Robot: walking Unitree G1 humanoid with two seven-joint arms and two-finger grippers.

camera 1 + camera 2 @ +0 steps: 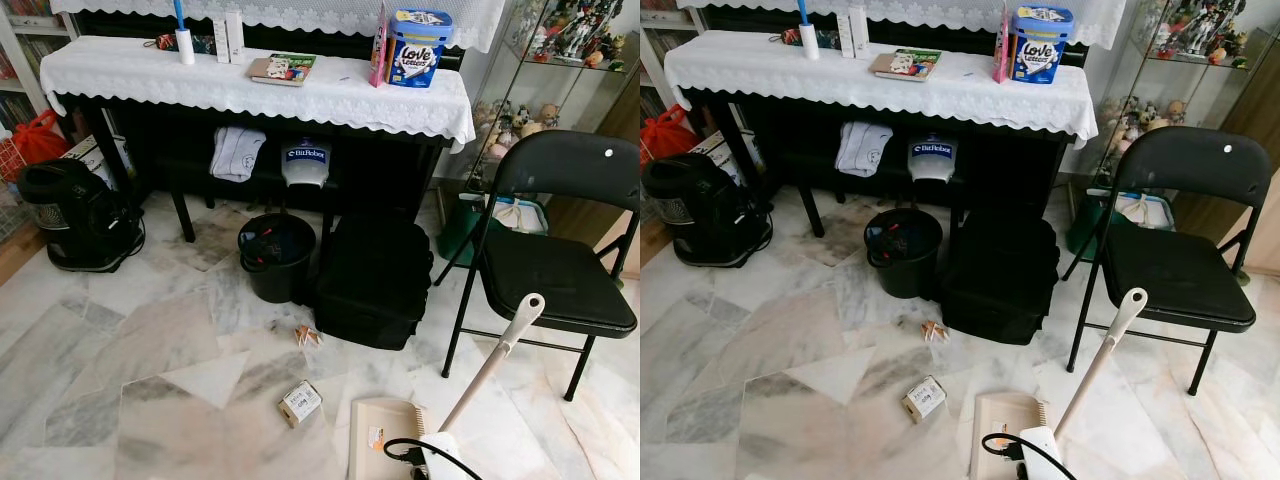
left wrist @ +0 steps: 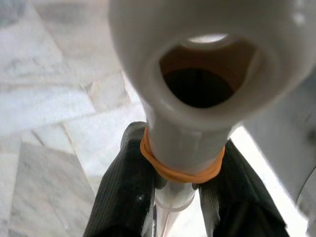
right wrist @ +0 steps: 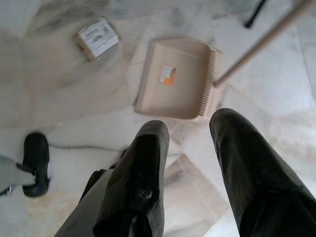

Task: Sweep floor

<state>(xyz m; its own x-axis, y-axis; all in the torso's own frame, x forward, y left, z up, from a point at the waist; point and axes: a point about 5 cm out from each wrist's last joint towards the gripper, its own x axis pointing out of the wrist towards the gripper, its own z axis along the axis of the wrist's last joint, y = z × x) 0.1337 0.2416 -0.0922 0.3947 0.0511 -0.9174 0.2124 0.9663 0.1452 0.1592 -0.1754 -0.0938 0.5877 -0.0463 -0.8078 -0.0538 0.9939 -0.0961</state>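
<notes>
The beige dustpan lies flat on the marble floor, close in front of the robot, with its open mouth turned toward the litter. Its long pale handle rises at a slant toward the folding chair. In the left wrist view, the left pincer is closed around a white handle that has an orange band just above the fingers; I think this is the sweeping tool, held high so the low end can reach the floor. The right pincer hangs over the dustpan with its two fingers spread and nothing between them, probably ready to steady the pan.

The litter is a small cardboard box, just beside the pan's left edge, and a small crumpled scrap farther away, near the black bag. A black bucket stands next to the bag, under the worktop with the lace cloth.

To the robot's left the floor is wide and open. To the right the chair legs stand near the slanted handle, so I judge there is little room for a swing on that side.
</notes>
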